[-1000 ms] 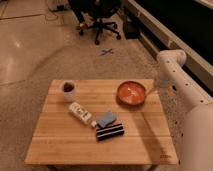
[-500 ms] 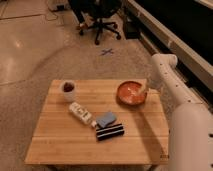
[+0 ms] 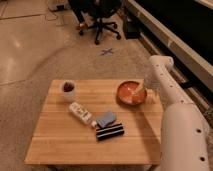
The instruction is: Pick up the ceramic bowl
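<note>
We are recording the ceramic bowl (image 3: 131,93) as sitting near the far right corner of the wooden table (image 3: 55,145). The gripper (image 3: 142,88) is positioned at the bowl's right rim, possibly touching it; the gripper is open. The white arm (image 3: 167,95) is standing along the table's right edge. A white cup (image 3: 68,91) is sitting at the far left, well apart from the bowl.

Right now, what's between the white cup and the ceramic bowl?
Camera view: only bare tabletop between white cup and ceramic bowl; the white tube lies nearer the camera. Gripper sits at the bowl's rim nearest the arm.
</note>
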{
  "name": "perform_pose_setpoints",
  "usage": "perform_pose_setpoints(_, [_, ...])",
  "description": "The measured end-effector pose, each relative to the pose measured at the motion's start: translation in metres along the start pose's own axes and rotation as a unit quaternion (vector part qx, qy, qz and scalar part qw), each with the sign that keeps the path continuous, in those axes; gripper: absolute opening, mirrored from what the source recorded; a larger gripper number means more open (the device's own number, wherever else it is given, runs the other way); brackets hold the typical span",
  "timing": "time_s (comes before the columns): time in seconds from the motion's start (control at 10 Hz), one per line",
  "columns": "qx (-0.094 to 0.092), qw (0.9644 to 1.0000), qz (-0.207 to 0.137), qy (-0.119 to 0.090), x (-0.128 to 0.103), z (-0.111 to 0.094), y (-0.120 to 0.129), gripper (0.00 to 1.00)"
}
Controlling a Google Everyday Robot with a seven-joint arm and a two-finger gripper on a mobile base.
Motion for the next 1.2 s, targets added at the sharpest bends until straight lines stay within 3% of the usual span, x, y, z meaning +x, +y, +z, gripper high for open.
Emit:
perform_pose_setpoints(0.2, [-0.001, 1.0, 0.001, -0.006, -0.001, 0.011, 0.0, 0.75])
perform_pose_setpoints(0.6, [0.0, 0.9997, -0.005, -0.024, -0.008, 0.025, -0.006, 0.37])
perform_pose_setpoints(0.9, [0.013, 0.999, -0.01, -0.041, -0.019, 0.028, -0.01, 0.06])
perform_pose_setpoints(1.0, [0.02, 0.9987, -0.013, -0.045, -0.021, 0.025, -0.014, 0.01])
perform_pose_setpoints(1.2, [0.043, 0.9976, -0.017, -0.051, -0.03, 0.014, -0.017, 0.0])
